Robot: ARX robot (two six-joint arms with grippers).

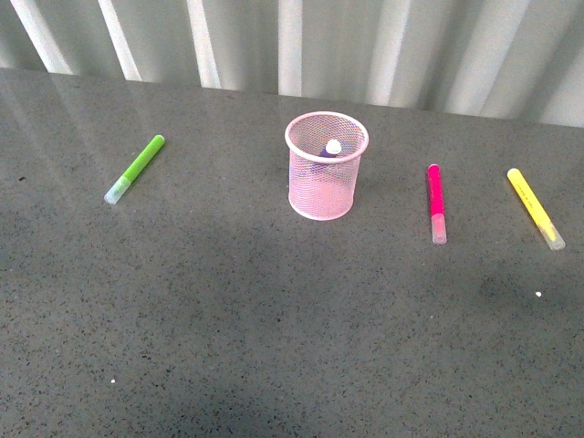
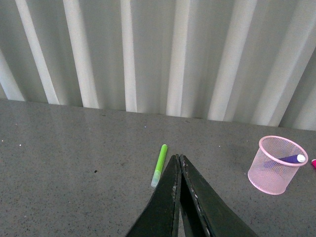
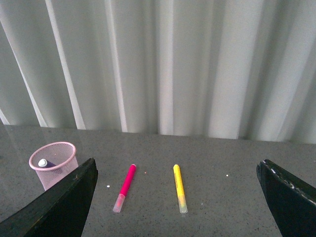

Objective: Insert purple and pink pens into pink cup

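One pink cup (image 1: 326,173) contains one purple pen (image 1: 330,149); pink pen (image 1: 436,203), green marker (image 1: 135,169), yellow marker (image 1: 535,208) lie outside. My left gripper (image 2: 178,157) closed, right gripper (image 3: 177,168) spread; both empty.

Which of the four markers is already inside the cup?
The purple pen, leaning inside the pink cup; the pink pen, green marker and yellow marker all lie flat on the table.

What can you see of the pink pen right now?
The pink pen is a short marker with a magenta barrel and a clear translucent cap, plastic by its look. It lies flat on the grey speckled table, cap end toward the robot, between the pink cup and the yellow marker, touching neither. Nothing grips it.
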